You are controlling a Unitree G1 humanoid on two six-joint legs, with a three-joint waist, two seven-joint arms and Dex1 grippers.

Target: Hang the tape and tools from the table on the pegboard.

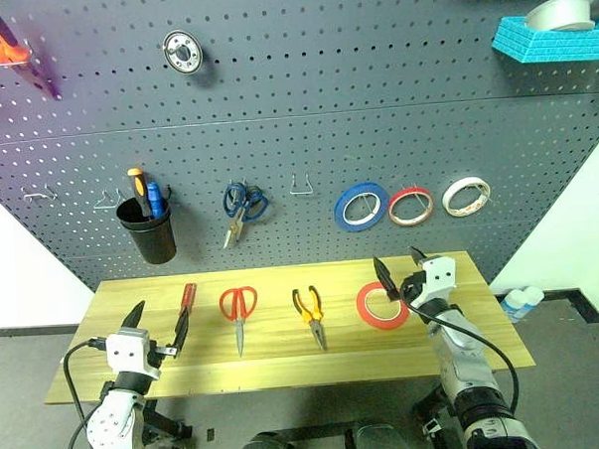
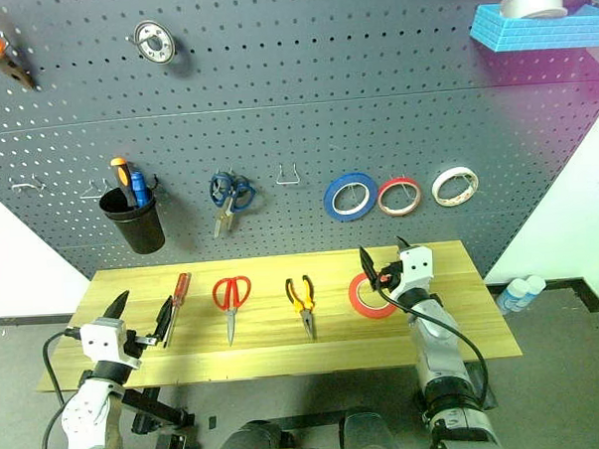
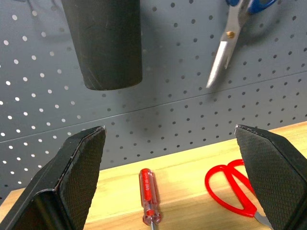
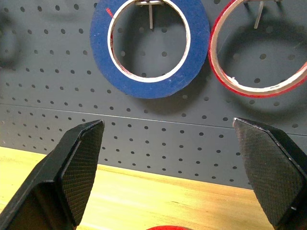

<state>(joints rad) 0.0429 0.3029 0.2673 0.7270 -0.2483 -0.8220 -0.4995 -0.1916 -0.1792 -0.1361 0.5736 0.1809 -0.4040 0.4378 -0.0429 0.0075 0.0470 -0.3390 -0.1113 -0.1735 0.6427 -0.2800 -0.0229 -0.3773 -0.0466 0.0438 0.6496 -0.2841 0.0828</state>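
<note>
- The left gripper (image 1: 157,328), two black fingers with cross-hatched rubbery pads, stands spread wide and holds nothing; it hovers over the near left part of the rectangular table of light yellowish wood planks (image 1: 276,367).
- Just ahead of it, between its fingers in the wrist view, lies the slim screwdriver with a clear red plastic handle (image 3: 149,196), flat on the planks, handle toward the wall.
- To that gripper's right lie the scissors with looped red handles and steel blades (image 1: 238,313), blades pointing to the near edge.
- Further right, about midway between the two grippers, are the small pliers with orange-and-black handles (image 1: 310,314), jaws toward the near edge.
- The right gripper (image 1: 399,269), of the same textured black fingers, is also wide open and empty.
- The flat, wide ring of solid red tape (image 1: 383,305) lies on the wood directly below and just in front of the right gripper's fingertips; no contact can be made out.
- Beyond both grippers rises the large dark grey perforated pegboard (image 1: 305,115), matte, with rows of small round holes and thin metal hooks.
- Straight ahead of the right gripper hang a blue tape roll (image 4: 149,45) and a thin red-edged roll (image 4: 259,48); a whitish roll (image 1: 465,195) hangs to their right.
- Ahead of the left gripper hang a black tapered plastic cup (image 3: 103,43) and blue-handled scissors (image 1: 242,207).
</note>
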